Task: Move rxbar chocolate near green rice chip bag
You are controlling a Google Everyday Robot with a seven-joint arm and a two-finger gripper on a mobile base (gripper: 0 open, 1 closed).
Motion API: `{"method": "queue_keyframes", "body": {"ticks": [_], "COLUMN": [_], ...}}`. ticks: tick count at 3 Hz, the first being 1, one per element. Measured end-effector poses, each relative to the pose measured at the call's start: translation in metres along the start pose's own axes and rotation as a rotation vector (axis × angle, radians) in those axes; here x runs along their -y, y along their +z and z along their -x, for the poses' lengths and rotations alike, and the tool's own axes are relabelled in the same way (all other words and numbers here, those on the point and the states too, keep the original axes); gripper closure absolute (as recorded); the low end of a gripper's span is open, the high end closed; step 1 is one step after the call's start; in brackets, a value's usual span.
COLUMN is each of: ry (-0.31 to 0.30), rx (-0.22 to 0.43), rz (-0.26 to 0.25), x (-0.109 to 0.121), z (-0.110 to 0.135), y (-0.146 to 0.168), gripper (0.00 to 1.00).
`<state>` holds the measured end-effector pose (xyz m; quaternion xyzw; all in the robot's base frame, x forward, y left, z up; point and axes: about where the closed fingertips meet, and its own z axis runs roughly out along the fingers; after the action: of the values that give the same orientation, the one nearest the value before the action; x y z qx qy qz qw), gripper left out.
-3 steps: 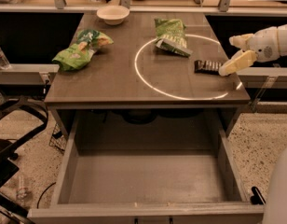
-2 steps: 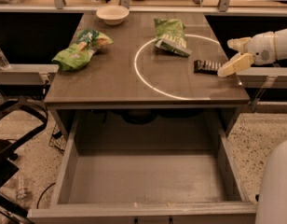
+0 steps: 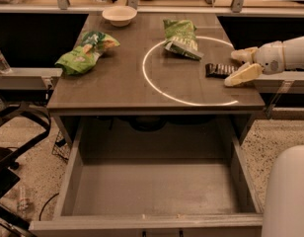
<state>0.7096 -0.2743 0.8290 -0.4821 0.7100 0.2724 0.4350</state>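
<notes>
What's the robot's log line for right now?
small dark-wrapped snack bar: flat on grey table | gripper: open, at bar's end | long lime-green crinkly bag: far from bar

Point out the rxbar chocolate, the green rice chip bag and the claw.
rxbar chocolate [image 3: 217, 70]: camera view, middle of its wrapper.
green rice chip bag [image 3: 79, 57]: camera view, middle of the bag.
claw [image 3: 231, 68]: camera view, midway between its open fingertips, at the bar's right end.

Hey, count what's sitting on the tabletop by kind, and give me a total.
Snack bags: 2, the green rice chip bag at left and a deeper green bag at the back.
Snack bars: 1, the rxbar chocolate.
Bowls: 1, a white bowl.
Total: 4.
The gripper is open at the bar's right end.
</notes>
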Motion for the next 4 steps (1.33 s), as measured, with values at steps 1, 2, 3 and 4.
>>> {"method": "queue_keyframes", "body": {"ticks": [1,2,3,4], "ry": [-0.02,-0.023,-0.023,-0.027], "rx": [-0.012,-0.013,-0.013,-0.014], "rz": [0.015,0.017,0.017,0.014], "x": [-0.001,-0.001,-0.001,-0.001], "z": [-0.009,-0.008,-0.003,0.001], "y": [0.005,0.005,0.002,0.0], "gripper": [0.38,0.61,0.85,1.0]}}
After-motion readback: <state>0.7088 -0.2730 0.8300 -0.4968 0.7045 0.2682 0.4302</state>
